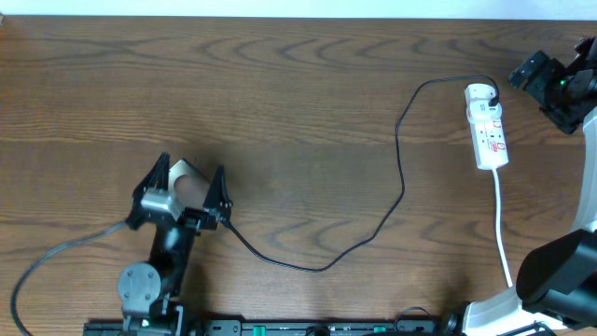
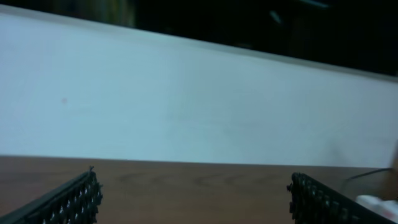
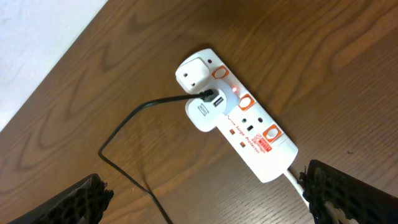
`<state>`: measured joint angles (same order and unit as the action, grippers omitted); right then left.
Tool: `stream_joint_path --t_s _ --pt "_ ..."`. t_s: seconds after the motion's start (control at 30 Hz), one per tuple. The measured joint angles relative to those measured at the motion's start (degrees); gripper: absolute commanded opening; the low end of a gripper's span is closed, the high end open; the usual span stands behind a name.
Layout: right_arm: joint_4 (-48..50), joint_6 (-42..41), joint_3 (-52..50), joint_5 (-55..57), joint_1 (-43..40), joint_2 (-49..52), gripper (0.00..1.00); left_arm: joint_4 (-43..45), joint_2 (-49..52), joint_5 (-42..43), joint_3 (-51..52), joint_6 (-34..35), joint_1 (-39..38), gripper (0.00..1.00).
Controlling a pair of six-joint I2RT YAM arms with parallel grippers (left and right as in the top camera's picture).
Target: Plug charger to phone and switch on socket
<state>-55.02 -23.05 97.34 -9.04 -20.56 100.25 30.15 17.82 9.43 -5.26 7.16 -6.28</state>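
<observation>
– Black fingers of the left gripper (image 1: 193, 166) are standing spread wide near the front left corner of the tabletop (image 1: 298, 75), pinching nothing. Its wrist view is showing only bare wood and wall (image 2: 186, 93) between them.
– And the phone?
– I am not finding it plainly. A pale patch (image 1: 187, 175) is showing between those fingers from overhead, but I cannot tell whether it is the phone or part of the wrist.
– So closing blind is risking a shove, not a grip. Moving right?
– The charger (image 1: 402, 187) is looping from beside that gripper across the middle toward the far right corner. An arm sweeping low is risking a snag that tugs the adapter (image 3: 200, 114) loose.
– And the socket (image 3: 261, 143)?
– It is lying near the right edge, adapter seated. The right gripper (image 3: 205, 180) is hovering above it, jaws spread and empty. Pressing off-centre is risking a skidding strip or the wrong switch.
</observation>
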Motion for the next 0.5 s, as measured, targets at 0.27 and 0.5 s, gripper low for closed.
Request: stream_joint_path --t_s 0.27,0.5 --pt "-0.02 -0.02 0.0 -0.02 0.0 0.0 0.99 -17.09 -15.17 -0.42 4.9 -1.18 5.99 0.94" --pt "0.0 0.0 -0.02 0.07 0.0 0.0 0.99 -30.53 -17.14 -1.27 4.72 -1.46 7.82 0.94"
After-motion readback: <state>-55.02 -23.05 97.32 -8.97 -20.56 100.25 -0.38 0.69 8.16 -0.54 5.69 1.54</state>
